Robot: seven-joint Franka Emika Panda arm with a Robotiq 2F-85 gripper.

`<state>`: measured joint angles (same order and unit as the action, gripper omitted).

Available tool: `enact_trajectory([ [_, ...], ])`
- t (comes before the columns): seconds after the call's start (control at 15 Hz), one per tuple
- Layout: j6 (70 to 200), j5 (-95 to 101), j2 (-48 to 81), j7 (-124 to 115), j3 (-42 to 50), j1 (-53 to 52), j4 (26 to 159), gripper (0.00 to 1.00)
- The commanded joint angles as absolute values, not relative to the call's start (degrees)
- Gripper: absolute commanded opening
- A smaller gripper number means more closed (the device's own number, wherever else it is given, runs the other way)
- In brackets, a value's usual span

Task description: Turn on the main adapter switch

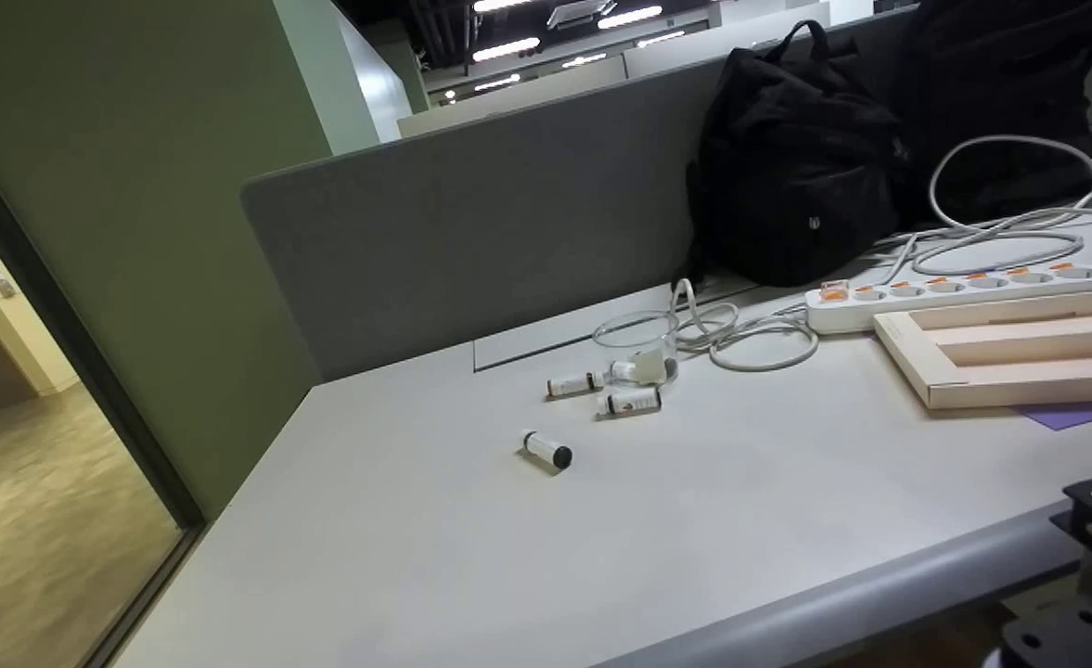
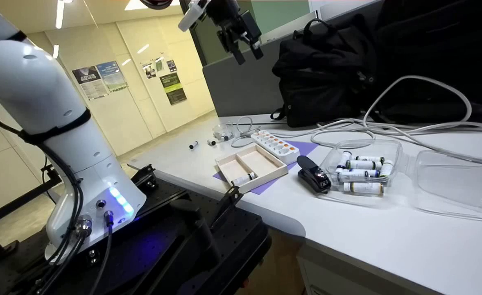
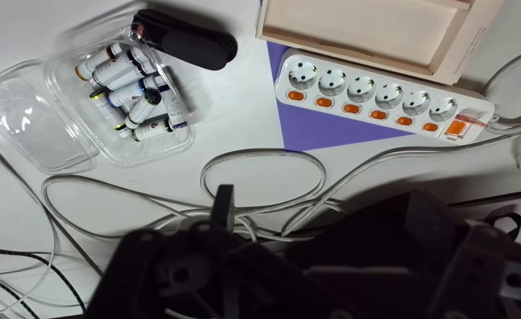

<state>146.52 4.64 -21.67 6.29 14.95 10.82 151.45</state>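
On the white desk (image 1: 416, 557) lies the power strip (image 1: 958, 301), its red-orange switch (image 1: 834, 291) at the left end in an exterior view, well below the gripper (image 2: 249, 57), which hangs with its fingers (image 3: 221, 206) spread apart.

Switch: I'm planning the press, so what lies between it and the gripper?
In the wrist view, white cable crosses the table between the switch and the gripper.

The power strip (image 3: 391, 116) is smooth, lightly shiny plastic, and the main adapter switch (image 3: 456, 127) at its end looks like glossy, translucent plastic. Just beside the strip, the tray (image 3: 375, 26) is matt wood, and the sheet (image 3: 326, 126) under the strip looks like matt paper. Behind the strip in an exterior view, the backpack (image 1: 791, 176) is dull, creased cloth; apart from it, the box (image 3: 76, 99) is clear, glossy plastic.
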Motion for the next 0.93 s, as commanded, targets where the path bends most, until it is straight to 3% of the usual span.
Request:
enact_trajectory([
  [0.0, 147.6, 3.1, -19.1, 5.6, 12.9, 10.0, 150.0, 1.00],
  [0.2, 149.4, 1.4, -13.1, 2.6, 9.6, 7.8, 147.1, 1.00],
  [0.27, 149.7, 0.8, -11.2, 1.8, 8.5, 7.0, 146.4, 0.75],
  [0.4, 152.4, 0.7, -6.4, -1.6, 5.9, 6.1, 145.0, 0.67],
  [0.87, 155.7, -8.2, 7.3, -10.7, 3.0, 3.5, 137.2, 0.19],
])
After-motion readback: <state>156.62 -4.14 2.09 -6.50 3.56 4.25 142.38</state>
